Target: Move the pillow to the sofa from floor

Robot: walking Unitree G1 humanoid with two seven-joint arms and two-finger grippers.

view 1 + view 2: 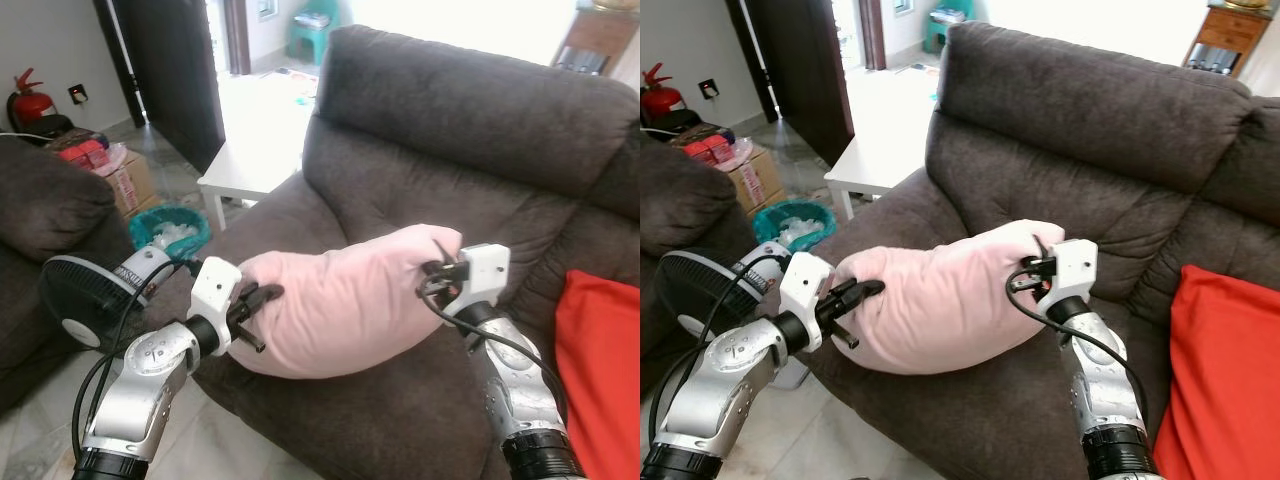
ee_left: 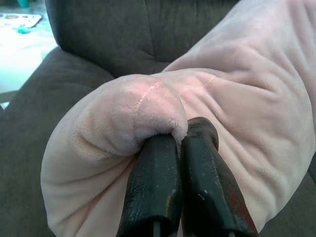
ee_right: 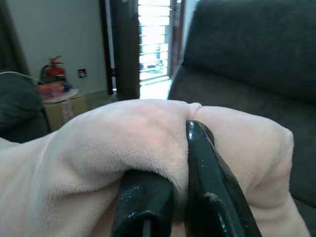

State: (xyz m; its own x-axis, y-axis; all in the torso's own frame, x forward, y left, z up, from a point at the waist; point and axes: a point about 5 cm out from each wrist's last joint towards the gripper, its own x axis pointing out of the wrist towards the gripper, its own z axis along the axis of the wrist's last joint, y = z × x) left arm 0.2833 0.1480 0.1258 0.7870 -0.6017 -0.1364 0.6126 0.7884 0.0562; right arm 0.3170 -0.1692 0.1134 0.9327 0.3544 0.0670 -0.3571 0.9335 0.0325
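Note:
A soft pink pillow [image 1: 350,295] lies across the seat of the dark brown sofa [image 1: 470,110], held at both ends. My left gripper [image 1: 262,298] is shut on the pillow's left end, pinching a fold of fabric [image 2: 148,116] between its black fingers [image 2: 155,187]. At the right end my right gripper [image 1: 432,272] is shut on the pillow too, its fingers [image 3: 197,168] squeezing the plush [image 3: 123,143]. The pillow's underside rests on or just above the seat cushion [image 1: 970,400]; I cannot tell which.
A red cushion [image 1: 600,370] lies on the sofa at my right. A black fan [image 1: 85,300], a teal bin [image 1: 168,228], a cardboard box [image 1: 125,180] and a white low table [image 1: 255,150] stand to the left. Another dark sofa arm [image 1: 45,210] is at far left.

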